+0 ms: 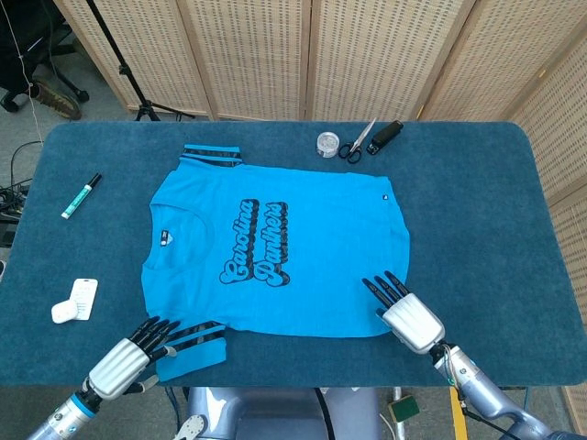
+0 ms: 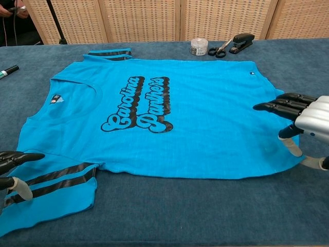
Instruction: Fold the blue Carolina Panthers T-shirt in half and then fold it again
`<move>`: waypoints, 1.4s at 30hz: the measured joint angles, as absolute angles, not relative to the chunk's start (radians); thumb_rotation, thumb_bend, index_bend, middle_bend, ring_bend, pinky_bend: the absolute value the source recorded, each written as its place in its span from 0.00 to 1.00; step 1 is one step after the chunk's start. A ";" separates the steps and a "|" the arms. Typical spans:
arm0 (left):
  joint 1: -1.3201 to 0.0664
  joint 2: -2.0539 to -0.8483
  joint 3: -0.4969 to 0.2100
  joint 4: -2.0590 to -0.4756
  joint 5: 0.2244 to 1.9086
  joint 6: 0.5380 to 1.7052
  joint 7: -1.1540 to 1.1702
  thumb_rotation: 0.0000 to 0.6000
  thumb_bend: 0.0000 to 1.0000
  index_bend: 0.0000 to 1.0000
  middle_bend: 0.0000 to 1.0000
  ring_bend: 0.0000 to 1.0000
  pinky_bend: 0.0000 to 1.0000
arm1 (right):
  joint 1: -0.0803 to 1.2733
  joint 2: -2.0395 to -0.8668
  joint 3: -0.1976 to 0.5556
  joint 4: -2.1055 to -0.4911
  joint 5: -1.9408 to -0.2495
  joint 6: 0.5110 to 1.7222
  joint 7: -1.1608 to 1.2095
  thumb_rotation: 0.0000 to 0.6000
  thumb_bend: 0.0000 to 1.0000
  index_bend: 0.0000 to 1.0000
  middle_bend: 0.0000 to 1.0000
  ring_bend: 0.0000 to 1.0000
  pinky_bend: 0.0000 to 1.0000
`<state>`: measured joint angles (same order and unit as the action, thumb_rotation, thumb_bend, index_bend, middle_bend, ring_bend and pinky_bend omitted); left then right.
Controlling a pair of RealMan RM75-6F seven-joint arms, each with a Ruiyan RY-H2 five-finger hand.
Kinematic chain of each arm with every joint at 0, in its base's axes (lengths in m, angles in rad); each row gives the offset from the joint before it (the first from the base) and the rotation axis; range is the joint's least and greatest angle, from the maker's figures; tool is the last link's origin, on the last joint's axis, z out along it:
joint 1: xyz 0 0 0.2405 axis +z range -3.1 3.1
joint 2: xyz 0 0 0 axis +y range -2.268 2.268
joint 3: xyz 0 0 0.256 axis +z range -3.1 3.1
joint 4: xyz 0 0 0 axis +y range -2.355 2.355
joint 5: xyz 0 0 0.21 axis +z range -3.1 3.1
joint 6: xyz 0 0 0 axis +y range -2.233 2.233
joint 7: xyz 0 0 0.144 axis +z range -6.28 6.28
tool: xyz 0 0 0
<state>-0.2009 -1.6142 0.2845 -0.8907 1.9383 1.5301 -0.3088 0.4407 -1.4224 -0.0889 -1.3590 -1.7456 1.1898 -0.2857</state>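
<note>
While the blue T-shirt (image 1: 275, 247) lies flat and spread out in the middle of the table (image 1: 477, 202), both hands sit at its near edge. At about 5 o'clock of the shirt, the right hand (image 1: 404, 312) has its fingers straight over the hem corner, holding nothing. At about 7 o'clock, the left hand (image 1: 128, 356) is beside the striped sleeve (image 1: 191, 348), fingers loose and holding nothing.

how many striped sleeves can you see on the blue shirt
2. One striped sleeve lies at the far edge of the T-shirt, toward the screens; the other striped sleeve lies at the near edge, beside the left robot hand.
</note>
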 measured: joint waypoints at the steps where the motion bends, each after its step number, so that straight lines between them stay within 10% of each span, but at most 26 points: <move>1: -0.202 -1.614 0.285 -0.892 1.938 1.531 -0.311 1.00 0.32 0.39 0.00 0.00 0.00 | 0.441 -1.422 -0.089 -1.359 -1.745 1.190 -0.285 1.00 0.45 0.63 0.02 0.00 0.00; 42: -0.233 -1.605 0.282 -0.955 1.896 1.512 -0.375 1.00 0.50 0.57 0.00 0.00 0.00 | 0.442 -1.420 -0.092 -1.360 -1.743 1.186 -0.282 1.00 0.45 0.63 0.02 0.00 0.00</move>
<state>-0.2332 -1.6052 0.2819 -0.9548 1.8956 1.5124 -0.3745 0.4420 -1.4198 -0.0916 -1.3597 -1.7425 1.1856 -0.2819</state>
